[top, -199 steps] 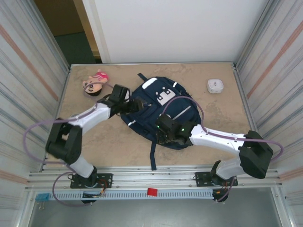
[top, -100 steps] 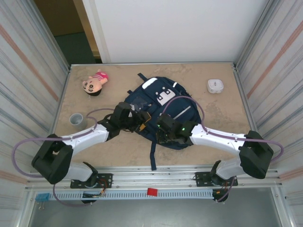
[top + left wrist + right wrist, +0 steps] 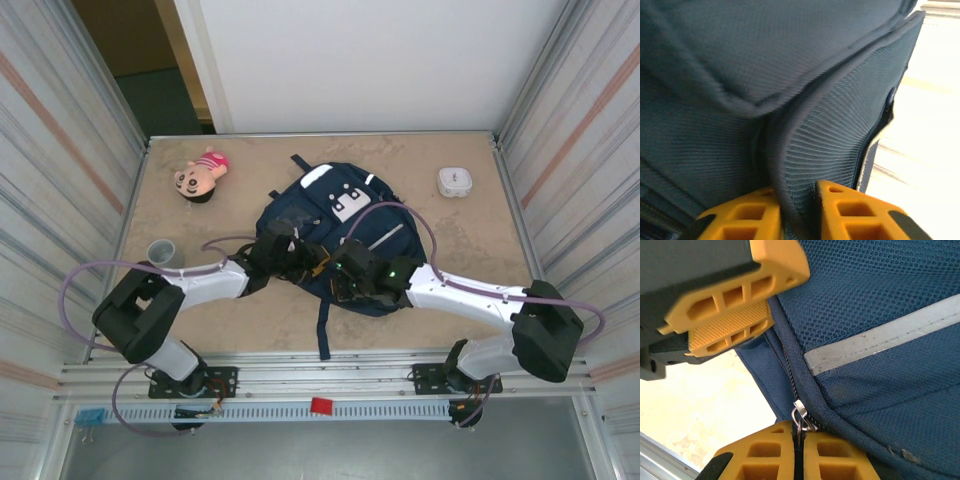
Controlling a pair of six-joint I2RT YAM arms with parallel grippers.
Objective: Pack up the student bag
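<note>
yellow plastic fingers of the left claw (image 3: 793, 196) were pinched on a raised fold of dark mesh cloth. the fold stood up between the two pads and was part of the large navy-blue fabric backpack (image 3: 735, 70). behind the fold, a thick padded seam of the same cloth curved across the left wrist view.

the right claw (image 3: 796, 437) had its yellow fingers pressed together on a small silver metal zipper pull (image 3: 799, 416). the pull hung from a dark zipper track (image 3: 784, 357) running along the edge of the bag. a pale grey trim stripe (image 3: 880, 342) crossed the blue mesh just to the right of that track. both yellow fingers (image 3: 735, 295) of the left claw reached in just beside the track, above the bare tabletop.

seen from above, the two claws met just beside each other at the near side of the backpack. the left arm reached in from the left and the right arm from the right. the backpack lay flat near the middle of the tan mottled table (image 3: 470, 250), its white patches facing up. one dark strap (image 3: 323, 325) trailed toward the near edge.

well apart from the bag, a soft doll with a pink dress (image 3: 197, 177) lay at the far left. a small grey cup (image 3: 161, 252) stood at the left, near the left forearm. a small white rounded case (image 3: 455, 182) sat at the far right. purple cables (image 3: 90, 275) looped off both arms.
</note>
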